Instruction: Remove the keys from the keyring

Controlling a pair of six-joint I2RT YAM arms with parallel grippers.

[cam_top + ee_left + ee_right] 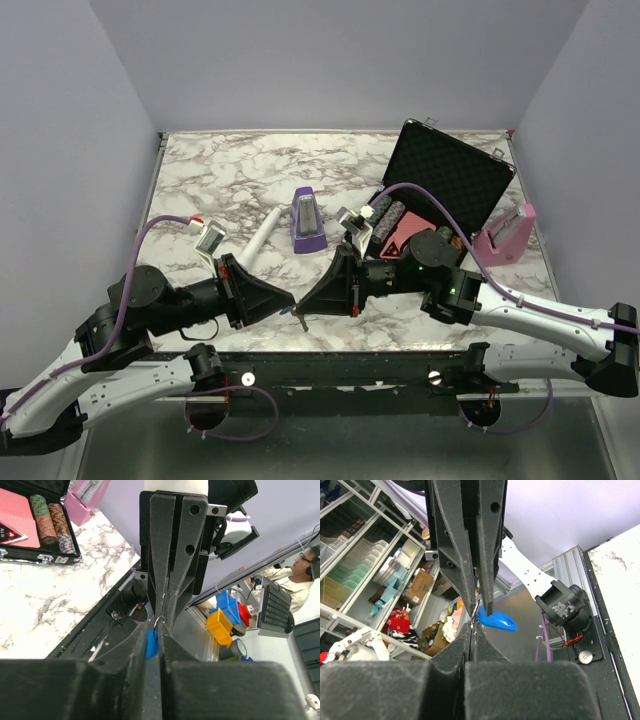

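Observation:
Both grippers meet tip to tip above the table's front edge. My right gripper (472, 625) is shut on the thin silver keyring (476, 614), which stands edge-on at its tips. A blue plastic tag (498, 620) hangs from the ring. In the left wrist view my left gripper (159, 630) has its jaws a narrow gap apart. The keyring (159, 622) sits at its tips and the blue tag (151, 643) lies in the gap. From above, the left gripper (289, 302) and right gripper (303, 306) nearly touch. A key shows at their tips.
A purple metronome (307, 220) and a white stick (260, 238) stand behind the grippers. An open black case (450, 180) with poker chips is at the back right, with a pink object (505, 234) beside it. The black front rail (330, 358) lies just below the grippers.

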